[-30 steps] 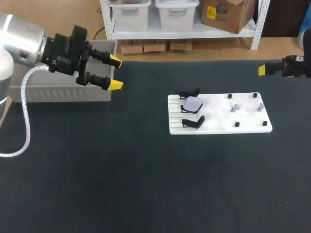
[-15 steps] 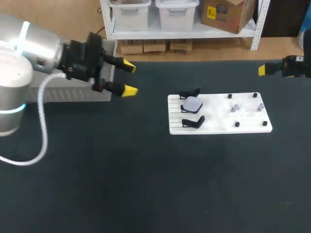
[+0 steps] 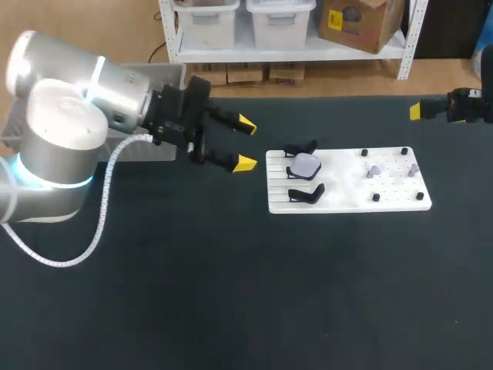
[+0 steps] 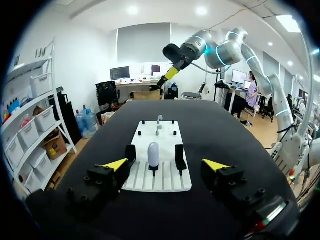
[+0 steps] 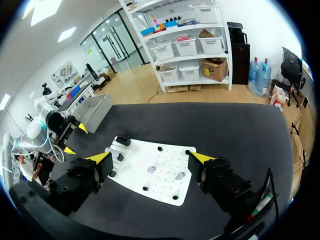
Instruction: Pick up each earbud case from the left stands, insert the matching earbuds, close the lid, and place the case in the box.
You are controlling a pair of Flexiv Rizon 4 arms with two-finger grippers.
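Now your left end effector (image 3: 246,143), fingers apart and empty, faces the pale rounded earbud case (image 3: 305,165) at its three o'clock.

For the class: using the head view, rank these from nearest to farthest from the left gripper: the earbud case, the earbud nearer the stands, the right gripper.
1. Earbud case, just right of the left gripper.
2. Earbud, farther right on the white board.
3. Right gripper, far right, beyond the board.
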